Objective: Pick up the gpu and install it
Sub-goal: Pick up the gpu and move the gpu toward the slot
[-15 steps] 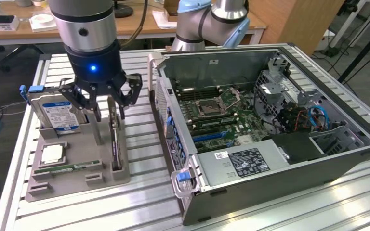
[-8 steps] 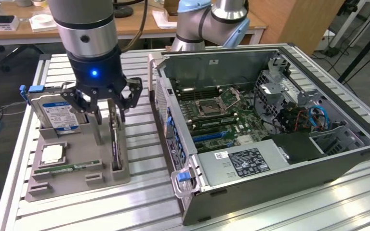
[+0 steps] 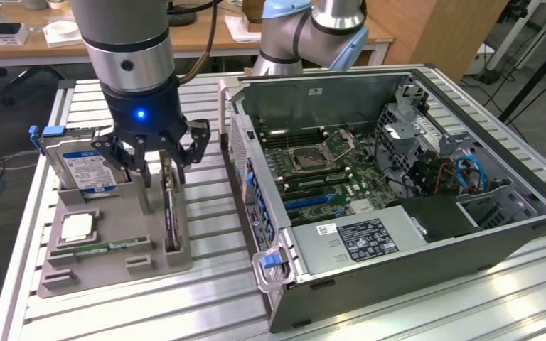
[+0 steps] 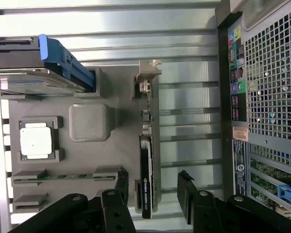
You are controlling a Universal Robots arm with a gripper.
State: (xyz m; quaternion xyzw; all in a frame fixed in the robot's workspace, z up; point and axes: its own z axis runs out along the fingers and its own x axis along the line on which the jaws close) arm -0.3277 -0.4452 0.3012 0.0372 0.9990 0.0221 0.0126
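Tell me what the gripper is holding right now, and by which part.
Nothing is held. The gripper hangs open over the gpu, which stands on edge in the gray holder, untouched.

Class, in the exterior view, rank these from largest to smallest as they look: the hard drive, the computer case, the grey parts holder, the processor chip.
1. computer case
2. grey parts holder
3. hard drive, standing on edge in the holder
4. processor chip
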